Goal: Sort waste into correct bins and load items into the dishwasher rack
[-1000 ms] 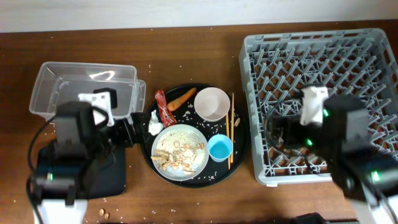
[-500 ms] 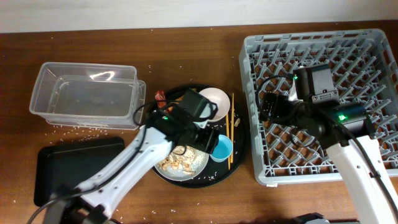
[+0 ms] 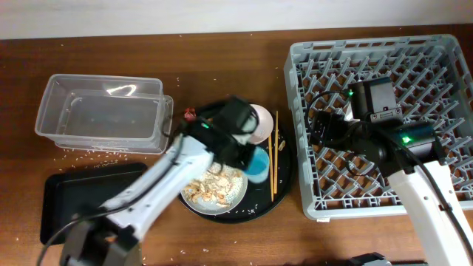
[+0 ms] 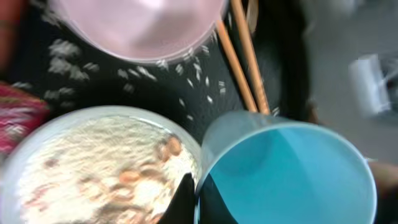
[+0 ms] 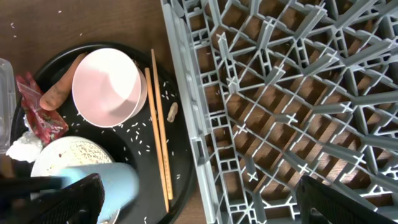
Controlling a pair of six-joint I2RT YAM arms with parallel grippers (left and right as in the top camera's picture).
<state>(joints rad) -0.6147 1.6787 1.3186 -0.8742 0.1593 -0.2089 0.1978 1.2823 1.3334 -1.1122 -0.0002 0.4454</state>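
Brown wooden table [image 3: 222, 66] speckled with rice grains [image 3: 87, 152], pale wall [image 3: 148, 15] behind. Left gripper [image 4: 196, 200] pinches the light-blue cup [image 4: 292, 180]; right gripper [image 5: 199, 193] hangs jaws-apart over the dishwasher rack [image 5: 298, 93].

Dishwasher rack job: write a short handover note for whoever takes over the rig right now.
Left gripper: at the rim of the blue cup on the round tray; closed and gripping it.
Right gripper: open, holding nothing, over the left edge of the rack.
Also on the round tray: bowl, chopsticks, plate of rice scraps, wrapper, carrot, tissue.
Done: nothing shows in the rack, the clear tub or the black tray.
Left: all waste to the bins; cup, bowl, chopsticks and plate into the rack.
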